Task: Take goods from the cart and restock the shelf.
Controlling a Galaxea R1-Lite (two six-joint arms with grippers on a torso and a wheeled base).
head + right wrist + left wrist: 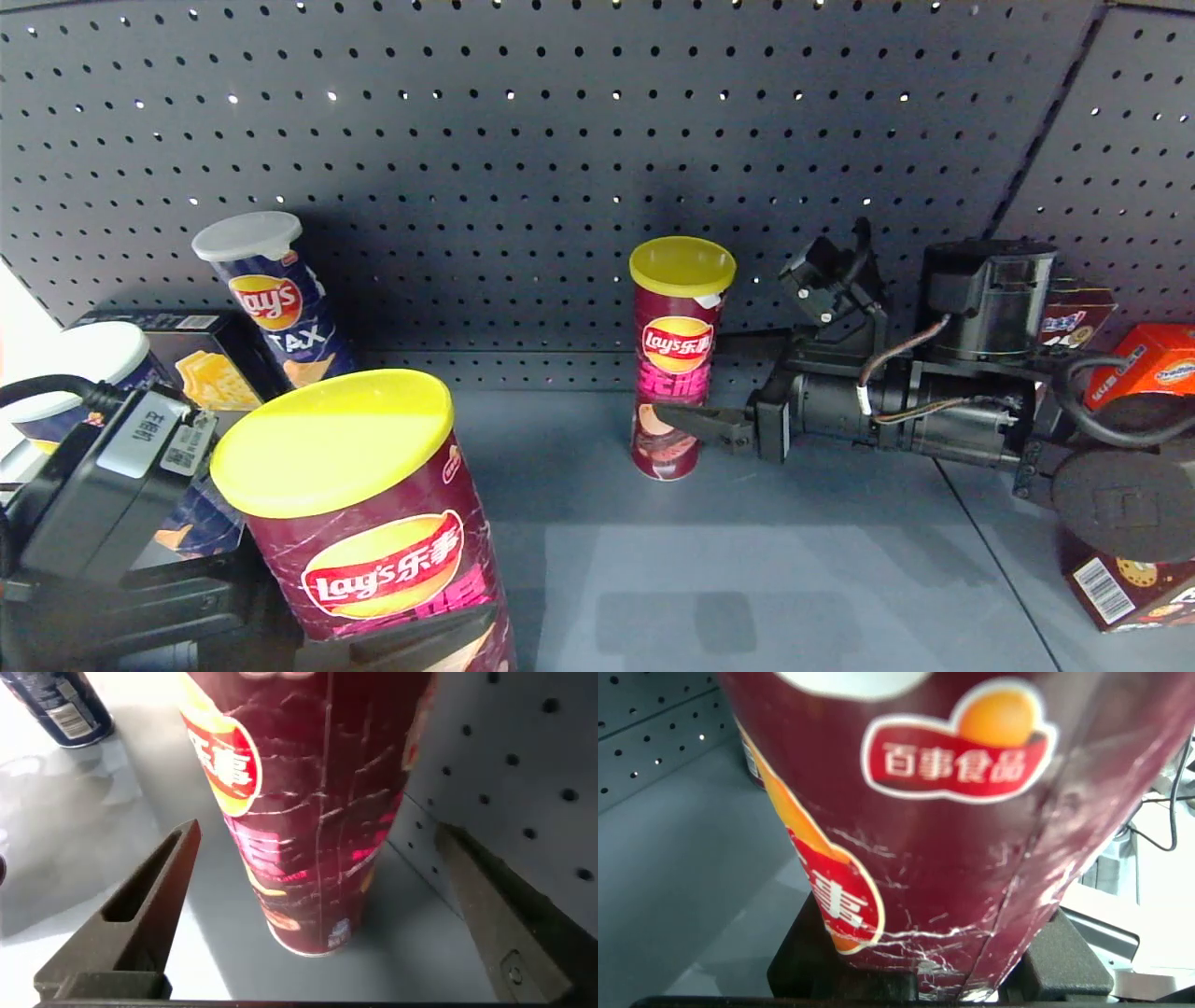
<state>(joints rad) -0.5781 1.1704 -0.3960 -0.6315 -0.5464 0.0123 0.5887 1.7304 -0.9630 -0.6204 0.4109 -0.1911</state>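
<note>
Right gripper [318, 840] sits with jaws spread either side of the shelved chip can [677, 359], not touching it. That can stands upright at the back of the shelf [747, 579], just in front of the pegboard [523, 140], long axis vertical, yellow lid up, label facing out. Risk: any off-line retreat lets a finger clip the narrow can and topple it. Left gripper [934, 971] is clamped low on a second chip can [350, 523] at front left, near-upright, lid up; a low grip could let it tilt or slip.
</note>
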